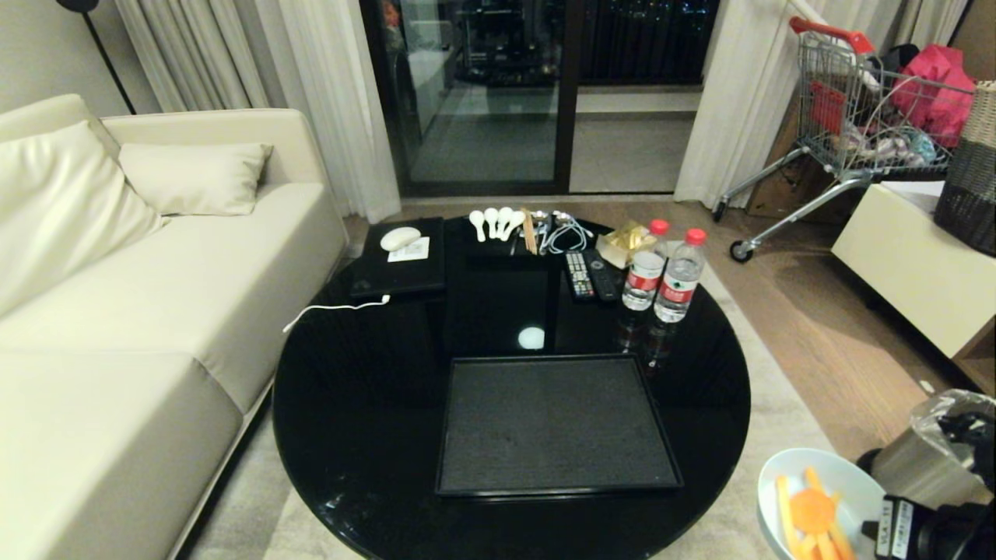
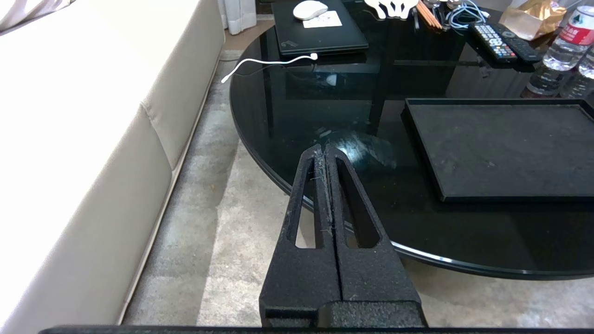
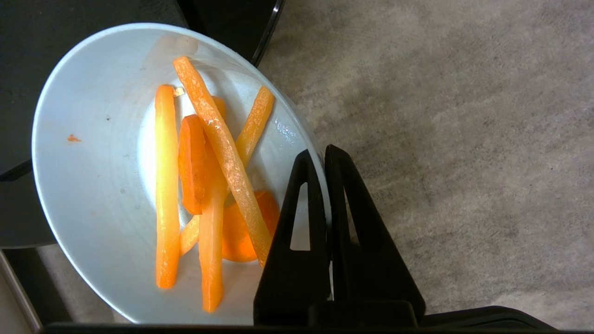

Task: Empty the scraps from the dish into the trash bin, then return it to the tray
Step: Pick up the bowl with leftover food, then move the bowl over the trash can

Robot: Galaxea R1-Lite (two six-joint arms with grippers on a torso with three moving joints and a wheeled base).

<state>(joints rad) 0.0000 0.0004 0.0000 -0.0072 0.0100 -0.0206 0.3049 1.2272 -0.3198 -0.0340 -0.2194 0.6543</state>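
I see the black round table point(image 1: 358, 404) beside the sofa point(image 1: 117, 311), tray point(image 1: 552, 424) bare near its front edge. My right gripper point(image 3: 323, 153) pinches the dish point(image 3: 93, 195) of scraps point(image 3: 209, 185) off the table's right edge, beside the half-hidden bin point(image 1: 918, 463); left gripper point(image 2: 323, 149) closed.

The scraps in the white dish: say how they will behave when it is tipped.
The scraps look wet and glossy, so they may cling to the dish at first, then slide. The strips look straight and stiff, likely dropping whole. They lie crossed, so they might go together.

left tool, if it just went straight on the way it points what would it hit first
Most likely the black glass table: the shut left tool points forward at its near edge, left of the tray. Depth is unclear, so this is a guess.
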